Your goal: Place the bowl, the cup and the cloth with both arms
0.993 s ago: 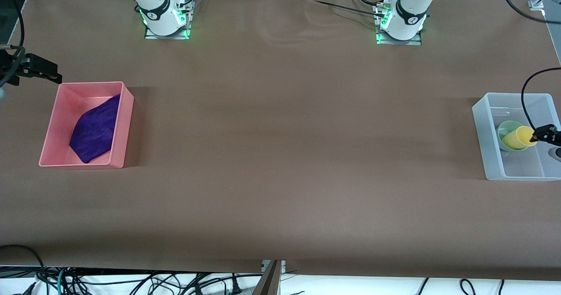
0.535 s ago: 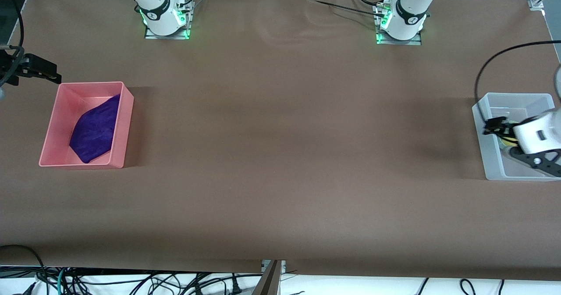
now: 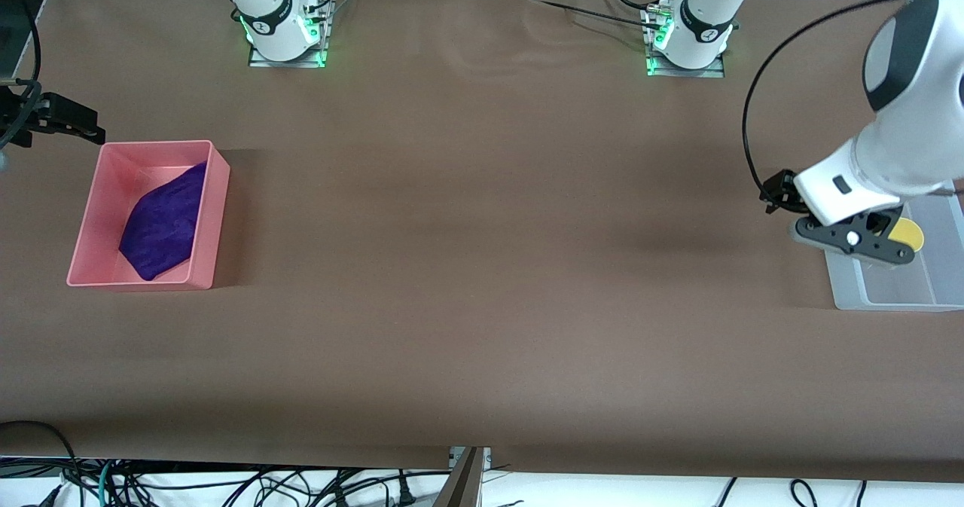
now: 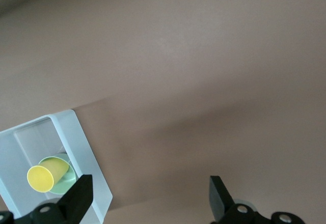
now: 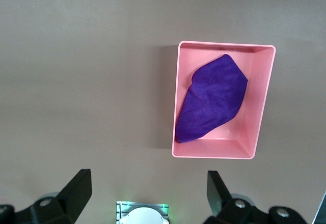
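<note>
The yellow cup [image 4: 42, 177] lies tilted in the mint-green bowl [image 4: 65, 175] inside the clear bin [image 4: 84, 152]. In the front view only part of the cup [image 3: 907, 231] shows beside the left wrist, and the bowl is hidden. My left gripper [image 4: 150, 203] is open and empty, up in the air over the table beside the bin's wall [image 3: 843, 281]; its hand [image 3: 855, 240] shows in the front view. The purple cloth [image 3: 162, 221] lies in the pink bin [image 3: 215, 213], also in the right wrist view [image 5: 211, 99]. My right gripper [image 5: 147, 196] is open and empty, waiting high up.
The right gripper's black hand [image 3: 71, 119] shows at the right arm's end of the table, beside the pink bin's corner. The two arm bases [image 3: 285, 29] [image 3: 689, 36] stand along the table's edge. A black cable [image 3: 753, 100] loops from the left wrist.
My left gripper has risen from the cup in the clear bin and moved off over the table beside the bin. The cup stays in the bowl. The right arm has not moved.
</note>
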`<state>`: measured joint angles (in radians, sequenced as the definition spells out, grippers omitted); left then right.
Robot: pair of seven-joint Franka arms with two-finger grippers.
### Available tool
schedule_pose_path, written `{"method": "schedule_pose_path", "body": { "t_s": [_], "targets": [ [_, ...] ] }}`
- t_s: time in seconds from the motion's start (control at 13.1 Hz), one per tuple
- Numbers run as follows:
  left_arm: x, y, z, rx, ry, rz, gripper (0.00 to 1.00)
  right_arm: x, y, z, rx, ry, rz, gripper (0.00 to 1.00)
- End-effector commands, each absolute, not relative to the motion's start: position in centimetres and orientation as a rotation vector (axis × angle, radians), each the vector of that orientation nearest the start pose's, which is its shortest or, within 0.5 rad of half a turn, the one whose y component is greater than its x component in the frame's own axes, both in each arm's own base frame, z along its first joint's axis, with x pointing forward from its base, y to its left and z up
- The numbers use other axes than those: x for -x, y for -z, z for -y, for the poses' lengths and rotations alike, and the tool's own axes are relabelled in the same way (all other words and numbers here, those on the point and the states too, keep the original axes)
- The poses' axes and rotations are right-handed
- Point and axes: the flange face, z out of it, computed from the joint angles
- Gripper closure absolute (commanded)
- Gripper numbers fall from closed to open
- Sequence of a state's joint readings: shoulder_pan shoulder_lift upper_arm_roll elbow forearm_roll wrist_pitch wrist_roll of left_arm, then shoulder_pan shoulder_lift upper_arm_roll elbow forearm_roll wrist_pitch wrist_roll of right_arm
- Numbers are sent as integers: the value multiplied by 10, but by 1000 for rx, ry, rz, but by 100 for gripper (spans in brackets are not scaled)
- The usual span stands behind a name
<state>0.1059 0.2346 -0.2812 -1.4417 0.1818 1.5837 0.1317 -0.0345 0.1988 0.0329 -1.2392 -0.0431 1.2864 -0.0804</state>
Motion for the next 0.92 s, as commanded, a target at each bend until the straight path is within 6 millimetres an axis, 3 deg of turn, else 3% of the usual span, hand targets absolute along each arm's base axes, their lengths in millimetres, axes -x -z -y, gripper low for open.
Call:
{"method": "schedule_pose_path", "body": {
  "t_s": [0.0,0.08,0.23,0.31,0.61,0.84],
  "targets": [
    [-586,-573,34,3127,-104,-289,0,-583,-642,11,3151,-227,101,0],
    [-574,-571,23,3168,-92,-244,0,-583,-642,11,3151,-227,101,0],
    [-548,-557,18,3178,30,-179,0,-583,-642,11,3151,-229,101,0],
    [-544,-552,19,3175,93,-160,0,-583,-642,11,3151,-231,100,0],
    [-543,-554,33,3116,103,-196,0,-584,-641,12,3151,-232,98,0],
    [-543,-553,33,3119,96,-193,0,-583,-642,10,3151,-229,103,0]
  ]
}}
